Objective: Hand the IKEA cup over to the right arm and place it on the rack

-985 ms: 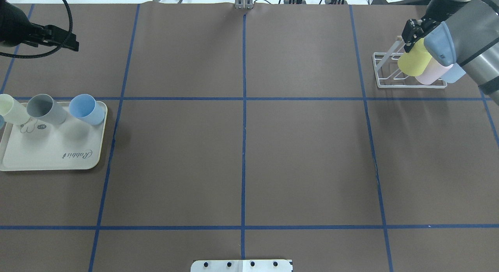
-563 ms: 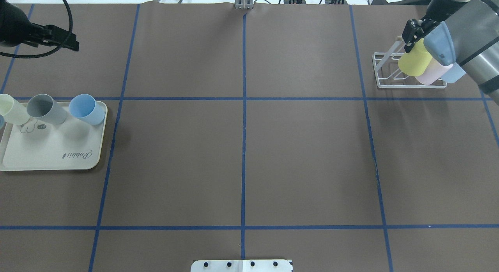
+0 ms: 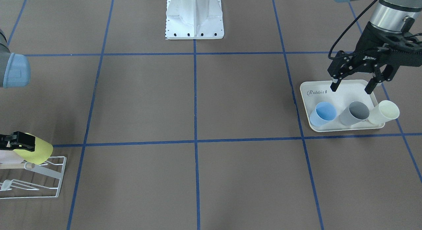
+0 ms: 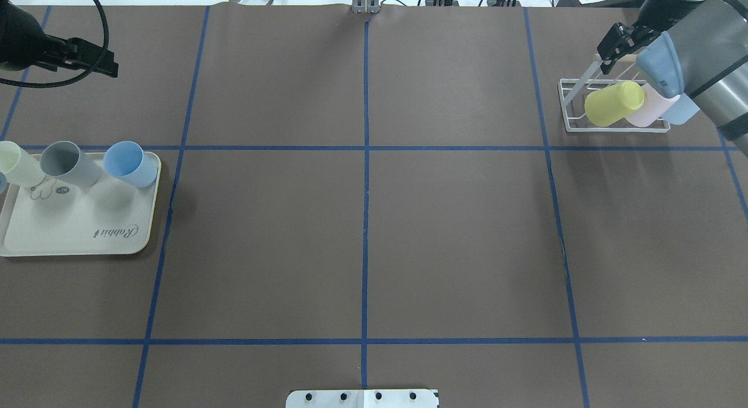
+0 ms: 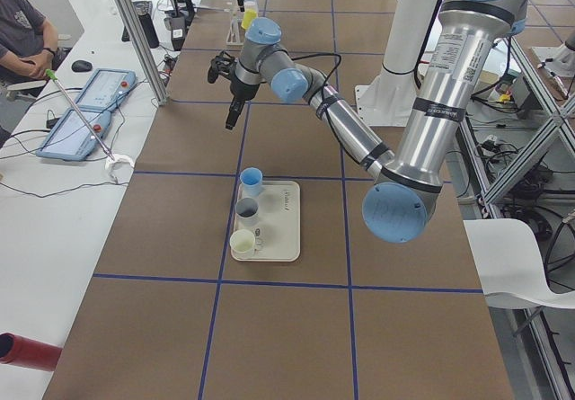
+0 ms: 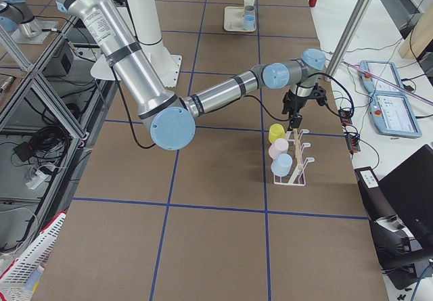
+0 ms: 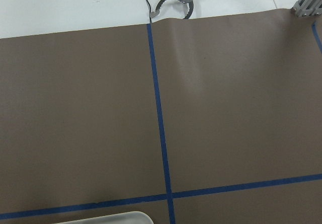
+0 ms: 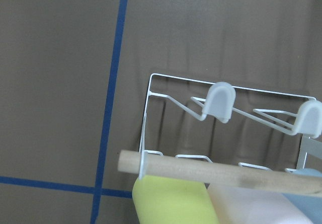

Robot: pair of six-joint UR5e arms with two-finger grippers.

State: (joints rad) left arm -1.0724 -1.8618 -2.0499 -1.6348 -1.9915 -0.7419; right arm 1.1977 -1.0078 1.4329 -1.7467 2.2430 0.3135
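We see right pincer (image 4: pixel 610 51) w/ fingers apart, nothing in it, just above yellow plastic cup (image 4: pixel 610 104), which lies tilted on white wire rack (image 8: pixel 220 99). Left pincer (image 3: pixel 351 90) spread wide, empty, over cream tray (image 3: pixel 349 97).

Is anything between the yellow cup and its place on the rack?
Nothing visible: the yellow cup already lies tilted on the rack, beside the pink cup, and the right tool is off it.

Matt brown paper over worktop (image 4: pixel 467 221), faintly creased. Thin white-coated wire for rack (image 8: pixel 146 113), topped by pale bare-wood dowel (image 8: pixel 211 171). Smooth matt plastic on yellow cup (image 4: pixel 608 103). Cream tray (image 4: pixel 76 232), smooth, slight sheen.
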